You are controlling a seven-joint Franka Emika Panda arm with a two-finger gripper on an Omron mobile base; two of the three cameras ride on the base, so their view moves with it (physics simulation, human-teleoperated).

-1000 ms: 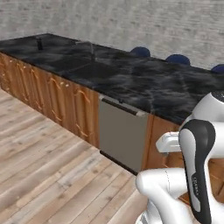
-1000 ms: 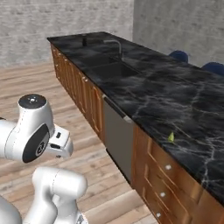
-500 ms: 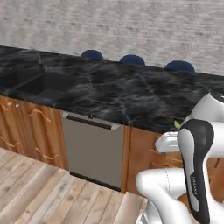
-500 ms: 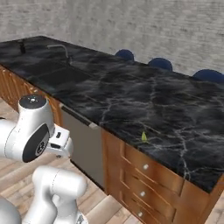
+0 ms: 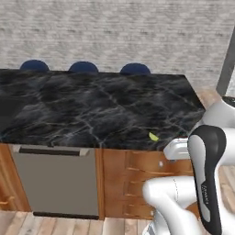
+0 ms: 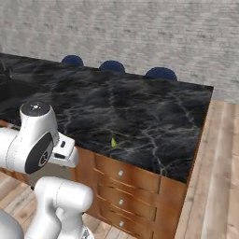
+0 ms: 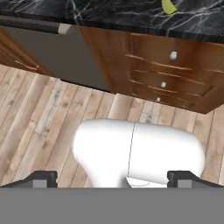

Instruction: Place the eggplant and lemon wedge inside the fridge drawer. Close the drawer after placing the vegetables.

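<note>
The lemon wedge [image 5: 153, 136] is a tiny yellow-green piece lying on the black marble counter close to its front edge, above the wooden drawers; it also shows as the lemon wedge [image 6: 113, 143] and at the top of the hand view as the lemon wedge [image 7: 168, 6]. My gripper [image 7: 113, 180] hangs low in front of the base, pointing down at the floor, well short of the counter. Its two dark fingertips [image 7: 43, 179] stand far apart with nothing between them, so it is open. The eggplant and the fridge drawer are out of view.
A long black marble counter [image 5: 92, 110] runs across the front, with a grey dishwasher panel [image 5: 55, 181] and a stack of wooden drawers [image 5: 137, 183] below. Blue stools [image 5: 82, 67] stand behind it by a brick wall. Wooden floor [image 6: 219, 163] lies open past the counter's right end.
The whole picture has shifted: the base has moved, so the counter is now seen head-on and its right end with the lemon wedge is nearer. The gripper stays open.
</note>
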